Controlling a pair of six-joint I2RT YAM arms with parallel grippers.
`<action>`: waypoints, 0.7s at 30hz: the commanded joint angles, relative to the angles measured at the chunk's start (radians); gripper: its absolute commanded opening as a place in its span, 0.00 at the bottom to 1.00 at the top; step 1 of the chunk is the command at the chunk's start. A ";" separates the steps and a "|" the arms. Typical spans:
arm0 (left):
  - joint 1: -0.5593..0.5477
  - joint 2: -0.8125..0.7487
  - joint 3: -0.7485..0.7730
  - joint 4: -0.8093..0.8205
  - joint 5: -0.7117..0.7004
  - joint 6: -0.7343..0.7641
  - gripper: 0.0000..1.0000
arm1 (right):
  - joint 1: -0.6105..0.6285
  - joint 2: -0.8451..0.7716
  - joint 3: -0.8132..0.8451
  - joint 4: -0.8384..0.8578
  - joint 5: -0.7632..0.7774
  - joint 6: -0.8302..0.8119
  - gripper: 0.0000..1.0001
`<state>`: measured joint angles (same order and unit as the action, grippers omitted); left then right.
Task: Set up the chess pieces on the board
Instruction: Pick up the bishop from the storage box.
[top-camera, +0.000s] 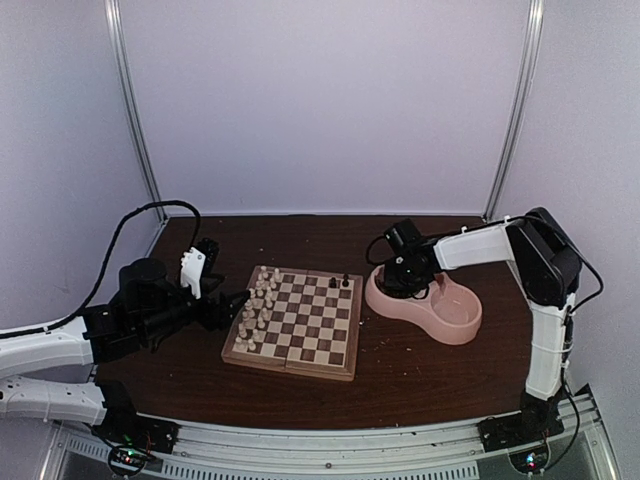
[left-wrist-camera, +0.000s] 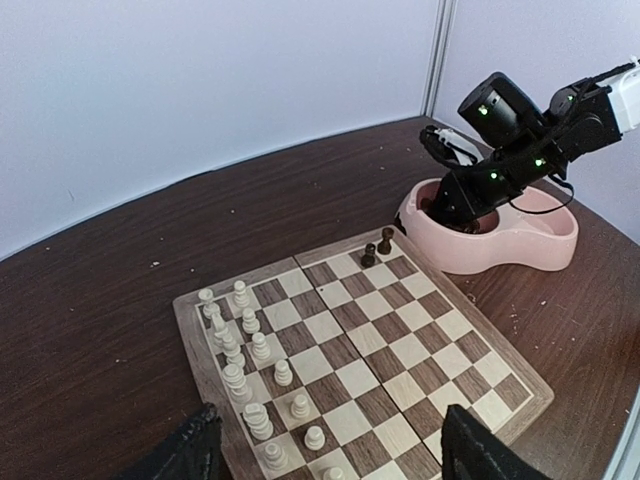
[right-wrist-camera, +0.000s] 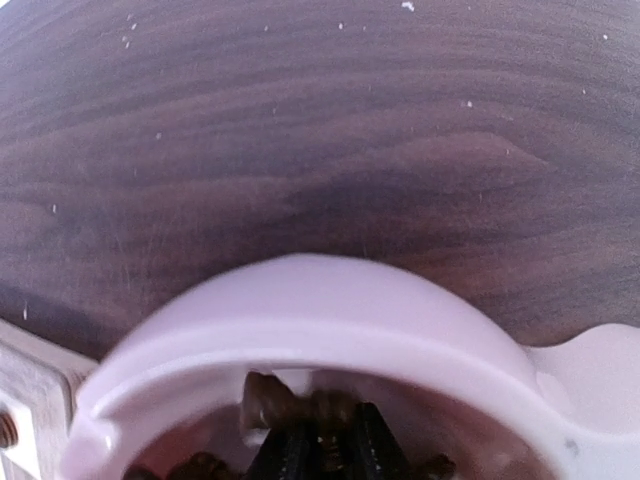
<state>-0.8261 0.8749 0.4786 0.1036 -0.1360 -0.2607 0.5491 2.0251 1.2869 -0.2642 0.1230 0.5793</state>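
Observation:
The board (top-camera: 290, 366) lies mid-table, its bare squares (left-wrist-camera: 380, 370) filling the left wrist view. Cream chess pieces (top-camera: 262, 300) stand in two ragged rows along its left side (left-wrist-camera: 245, 365). Two dark pieces (top-camera: 339, 282) stand at its far right corner (left-wrist-camera: 378, 248). My left gripper (top-camera: 232, 300) hovers at the board's left edge, open and empty (left-wrist-camera: 330, 440). My right gripper (top-camera: 400, 282) reaches down into the pink bowl (top-camera: 440, 310). Its narrow jaws (right-wrist-camera: 325, 450) are shut on a dark chess piece (right-wrist-camera: 325, 408). More dark pieces (right-wrist-camera: 200, 465) lie beside it in the bowl.
The pink double bowl (left-wrist-camera: 520, 240) sits just right of the board, its rim (right-wrist-camera: 300, 310) curving in front of the right wrist camera. White walls with metal posts (top-camera: 135, 110) close in the table at the back and sides.

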 joint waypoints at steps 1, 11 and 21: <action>0.002 -0.010 0.012 0.035 0.006 -0.009 0.76 | 0.003 -0.074 -0.049 -0.018 -0.018 -0.017 0.16; 0.002 -0.005 0.012 0.037 0.006 -0.006 0.76 | 0.021 -0.151 -0.074 -0.005 -0.031 -0.075 0.09; 0.002 0.003 0.018 0.033 0.020 -0.006 0.76 | 0.027 -0.198 -0.094 0.006 -0.050 -0.105 0.07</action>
<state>-0.8261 0.8753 0.4786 0.1036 -0.1333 -0.2607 0.5674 1.8713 1.2057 -0.2703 0.0853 0.4953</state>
